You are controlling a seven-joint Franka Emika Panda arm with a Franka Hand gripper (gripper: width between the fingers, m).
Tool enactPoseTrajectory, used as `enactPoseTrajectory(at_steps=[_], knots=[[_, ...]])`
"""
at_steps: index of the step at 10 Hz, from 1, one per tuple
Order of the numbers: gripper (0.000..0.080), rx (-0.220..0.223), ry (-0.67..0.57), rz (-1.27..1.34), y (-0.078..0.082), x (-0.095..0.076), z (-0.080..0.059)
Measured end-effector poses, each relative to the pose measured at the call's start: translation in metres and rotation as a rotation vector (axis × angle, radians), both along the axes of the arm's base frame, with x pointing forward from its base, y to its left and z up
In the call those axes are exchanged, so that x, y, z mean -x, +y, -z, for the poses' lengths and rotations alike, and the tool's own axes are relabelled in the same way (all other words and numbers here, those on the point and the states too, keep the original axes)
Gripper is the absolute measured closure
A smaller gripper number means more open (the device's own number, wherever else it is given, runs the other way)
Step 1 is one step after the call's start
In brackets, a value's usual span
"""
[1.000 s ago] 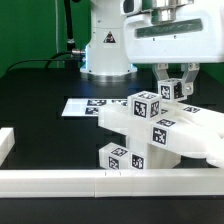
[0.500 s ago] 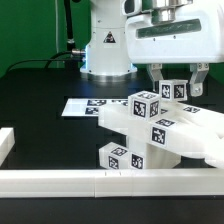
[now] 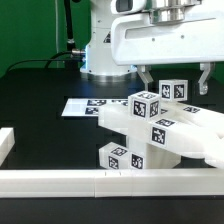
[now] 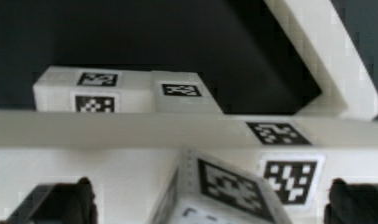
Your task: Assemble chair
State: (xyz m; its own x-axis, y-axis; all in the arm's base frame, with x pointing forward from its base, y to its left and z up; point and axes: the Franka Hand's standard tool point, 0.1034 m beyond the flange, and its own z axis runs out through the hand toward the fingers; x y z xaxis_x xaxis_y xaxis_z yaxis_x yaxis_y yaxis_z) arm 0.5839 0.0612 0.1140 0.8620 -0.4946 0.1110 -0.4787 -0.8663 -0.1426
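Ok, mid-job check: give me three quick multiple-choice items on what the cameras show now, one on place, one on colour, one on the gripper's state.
1. In the exterior view, the marker board lies where?
A. On the black table, to the exterior view's left of the chair parts
B. On top of the chair parts
C. Between the gripper fingers

2. What colour are the chair parts?
A. Red
B. White with black-and-white tags
C. Blue

3. How does the gripper stand?
A. Shut on a cube
B. Out of view
C. Open, fingers either side of the top cube

Answers: 1 A, the board sits flat on the table; 2 B, white plastic with tags; 3 C, gaps show beside the cube.
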Motion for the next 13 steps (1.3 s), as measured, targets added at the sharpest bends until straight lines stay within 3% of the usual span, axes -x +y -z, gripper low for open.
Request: enactPoseTrajectory(at_steps=[2, 5, 7, 8, 9, 11, 13], knots=[[0.0150, 0.076, -0.002, -0.280, -0.0008, 0.0000, -0.0004], [0.0150, 0.153, 0.000, -0.561, -0.0017, -0.0009, -0.0015], [0.0150, 0.180, -0.003, -0.703, -0.0043, -0.0005, -0.0009], [0.0260, 0.186, -0.004, -0.737, -0.0061, -0.0004, -0.0006], [0.0260, 0.184, -0.004, -0.726, -0.0055, -0.0003, -0.0005], [0.0531, 0.184, -0.004, -0.726, -0.0057, -0.0003, -0.0004], [0.0531, 0.179, -0.002, -0.693, -0.0058, -0.0003, -0.0002]])
